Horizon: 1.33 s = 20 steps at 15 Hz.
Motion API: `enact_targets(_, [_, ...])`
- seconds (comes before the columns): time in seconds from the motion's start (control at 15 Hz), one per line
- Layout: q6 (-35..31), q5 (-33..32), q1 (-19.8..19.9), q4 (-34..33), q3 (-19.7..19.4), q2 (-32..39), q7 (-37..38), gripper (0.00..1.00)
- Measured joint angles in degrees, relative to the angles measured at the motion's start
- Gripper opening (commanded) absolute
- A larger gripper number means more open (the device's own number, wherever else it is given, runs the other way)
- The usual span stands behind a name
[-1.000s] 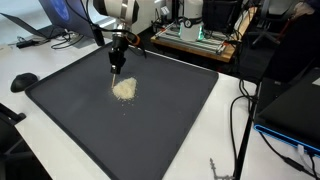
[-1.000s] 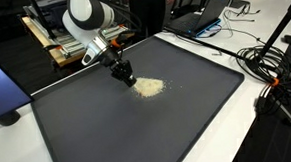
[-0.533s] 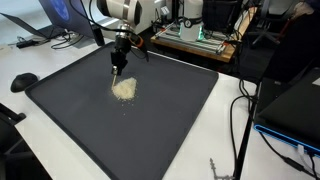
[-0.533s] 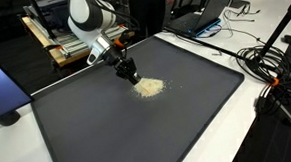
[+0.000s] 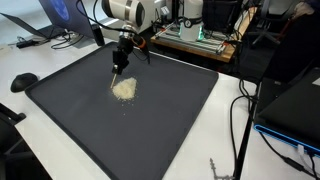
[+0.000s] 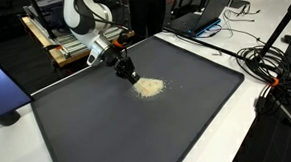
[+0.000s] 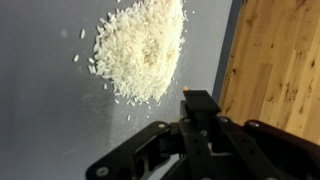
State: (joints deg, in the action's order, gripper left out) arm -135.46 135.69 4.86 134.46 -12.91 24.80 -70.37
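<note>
Claw (image 5: 119, 66) shifted slightly toward rice pile (image 5: 124, 89).

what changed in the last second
The gripper drifted slightly toward the rice pile; the arm's upper body shifted too. Nothing was grasped or released. The rice and mat stayed as they were.

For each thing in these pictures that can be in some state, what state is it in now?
hand: above the mat beside the rice, not touching it; holds something thin; nearly shut.
rice: loose pile on the mat, some stray grains around it.
dark mat: lies flat on the table.
laptop: open, beyond the mat.
</note>
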Motion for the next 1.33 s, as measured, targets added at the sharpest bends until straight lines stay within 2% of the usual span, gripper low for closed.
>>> enact_targets(0.33, [3.5, 1.9, 0.0, 0.7, 0.0, 0.5, -1.2, 0.03])
enact_targets(0.73, [1.7, 1.7, -0.1, 0.8, -1.0, -0.2, -2.6, 0.03])
enact_targets(0.93, [-4.9, 0.5, -1.0, 0.8, -1.8, -3.0, -3.6, 0.03])
enact_targets(1.33, [-23.0, -5.1, -5.2, 0.4, -1.4, -12.0, -4.5, 0.03])
